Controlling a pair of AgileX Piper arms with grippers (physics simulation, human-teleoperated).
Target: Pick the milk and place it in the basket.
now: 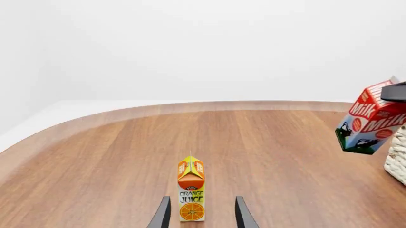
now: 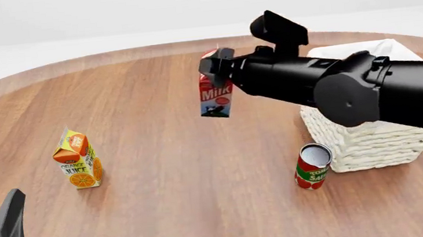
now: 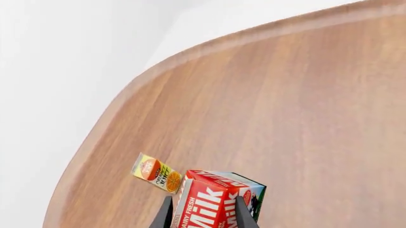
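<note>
The milk (image 2: 215,95), a red gable-top carton with a blue-white lower part, hangs tilted in the air above the middle of the table. My right gripper (image 2: 216,65) is shut on its top. In the right wrist view the fingers (image 3: 166,213) clamp the milk (image 3: 212,202). The whitish wicker basket (image 2: 369,138) stands to the right of the milk, under my right arm. In the left wrist view the milk (image 1: 371,124) hangs beside the basket's edge (image 1: 398,159). My left gripper (image 2: 3,231) is open and empty at the near left.
An orange-yellow juice carton (image 2: 77,159) stands upright at the left, ahead of my left gripper (image 1: 201,213); it also shows in the right wrist view (image 3: 157,173). A red tomato-sauce can (image 2: 313,167) stands just in front of the basket's near left corner.
</note>
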